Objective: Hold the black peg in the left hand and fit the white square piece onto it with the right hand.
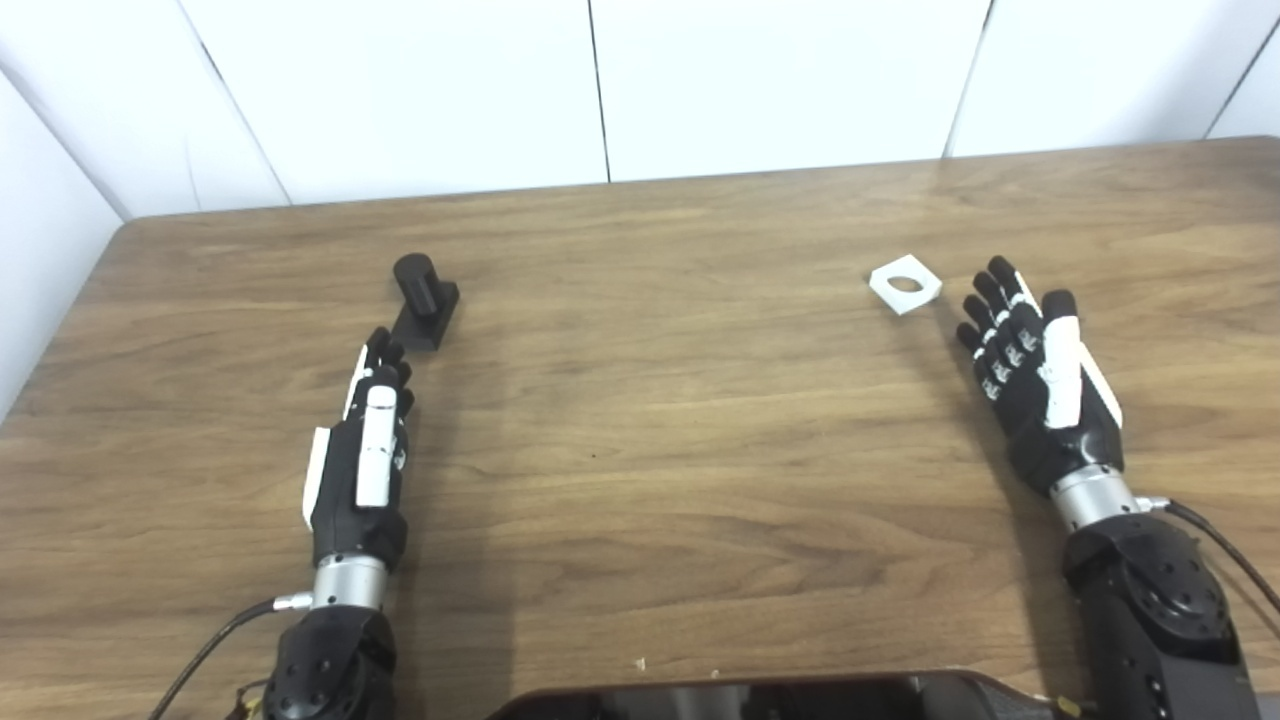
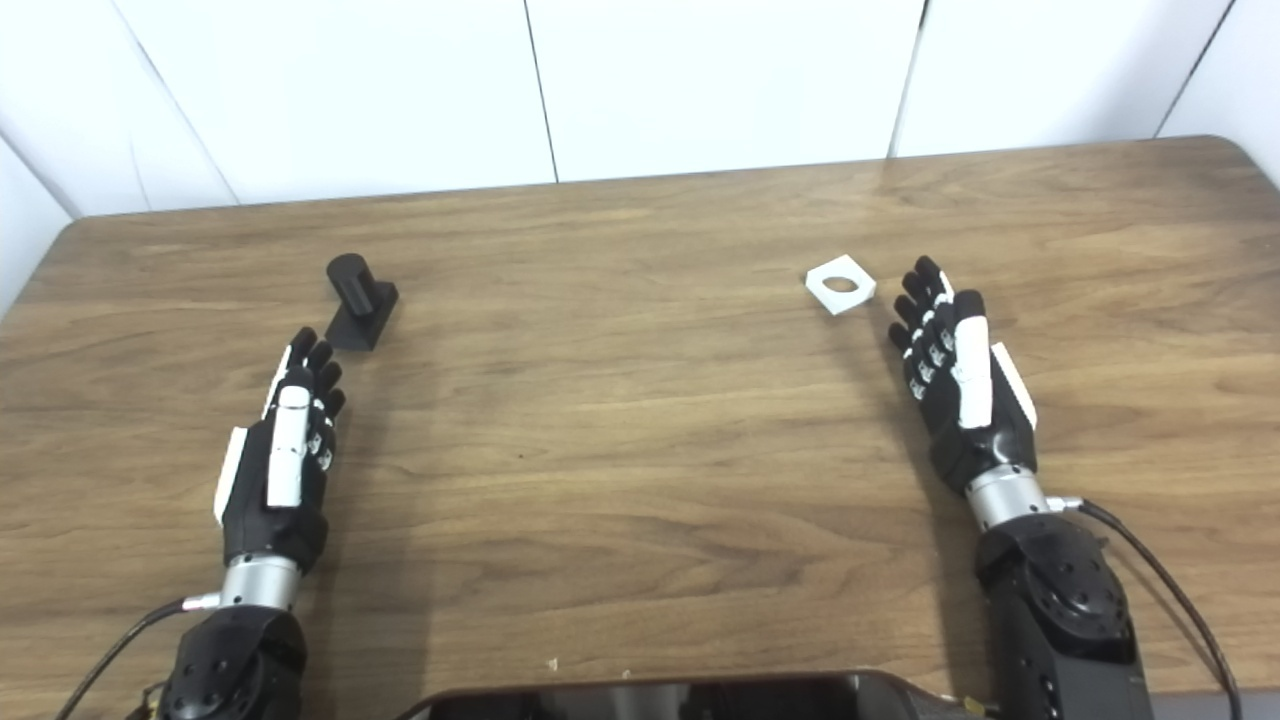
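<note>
Lying left of centre on the desk (image 1: pixel 640 420), the black peg (image 1: pixel 425 300) sits just beyond the released left hand (image 1: pixel 365 450). Right of centre, the white square piece (image 1: pixel 905 283) lies near the released right hand (image 1: pixel 1035 375).

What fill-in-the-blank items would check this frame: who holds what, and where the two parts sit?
1. The black peg stands on the table, just beyond the fingertips of the ____ hand.
2. The white square piece has a ____ through its middle.
3. The left hand and the right hand are both ____, holding nothing.

Missing words: left; hole; open
</note>
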You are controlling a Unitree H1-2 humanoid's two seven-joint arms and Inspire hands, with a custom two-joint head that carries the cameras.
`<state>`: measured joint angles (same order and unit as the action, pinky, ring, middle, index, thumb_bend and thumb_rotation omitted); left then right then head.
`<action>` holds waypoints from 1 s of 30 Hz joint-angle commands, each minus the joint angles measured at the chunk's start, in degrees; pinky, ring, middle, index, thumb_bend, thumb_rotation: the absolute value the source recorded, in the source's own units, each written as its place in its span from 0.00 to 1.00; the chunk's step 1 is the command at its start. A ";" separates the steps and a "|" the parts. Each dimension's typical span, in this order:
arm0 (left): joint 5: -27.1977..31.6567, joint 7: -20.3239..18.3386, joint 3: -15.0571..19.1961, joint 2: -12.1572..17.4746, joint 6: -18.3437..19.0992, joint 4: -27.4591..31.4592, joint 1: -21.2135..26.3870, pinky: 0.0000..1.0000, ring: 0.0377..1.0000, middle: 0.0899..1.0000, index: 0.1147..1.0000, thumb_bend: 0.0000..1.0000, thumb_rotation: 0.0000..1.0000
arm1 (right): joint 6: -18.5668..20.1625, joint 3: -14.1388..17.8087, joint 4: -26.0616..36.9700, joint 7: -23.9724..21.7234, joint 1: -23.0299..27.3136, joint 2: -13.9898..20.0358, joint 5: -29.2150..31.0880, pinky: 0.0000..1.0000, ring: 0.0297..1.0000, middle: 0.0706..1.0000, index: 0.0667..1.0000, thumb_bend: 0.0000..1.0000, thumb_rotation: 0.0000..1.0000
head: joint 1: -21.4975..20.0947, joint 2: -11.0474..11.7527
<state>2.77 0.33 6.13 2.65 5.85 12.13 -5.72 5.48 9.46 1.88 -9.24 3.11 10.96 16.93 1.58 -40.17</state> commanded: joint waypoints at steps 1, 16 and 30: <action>-2.56 1.05 -0.20 0.96 -0.05 2.52 1.71 1.00 1.00 1.00 1.00 0.43 0.78 | -1.66 0.13 -1.88 -0.86 -0.57 -0.03 0.55 1.00 1.00 1.00 1.00 0.66 1.00 | 0.04 -0.06; -14.84 4.20 -1.43 1.81 11.09 10.50 3.24 0.99 0.99 1.00 0.95 0.38 0.61 | -1.46 -0.17 -1.64 -0.54 -0.78 -0.49 -0.01 1.00 1.00 1.00 1.00 0.64 1.00 | 0.61 0.28; -26.05 6.52 -2.12 1.59 14.36 11.32 5.83 0.98 0.98 0.97 0.90 0.51 0.53 | -2.40 -0.32 -2.43 -1.03 -0.86 -0.38 -0.11 1.00 1.00 1.00 1.00 0.67 1.00 | 1.09 0.58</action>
<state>-20.88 4.94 4.08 3.66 20.97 21.92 -1.93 5.19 9.33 1.67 -9.36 3.19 11.02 16.47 2.55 -39.64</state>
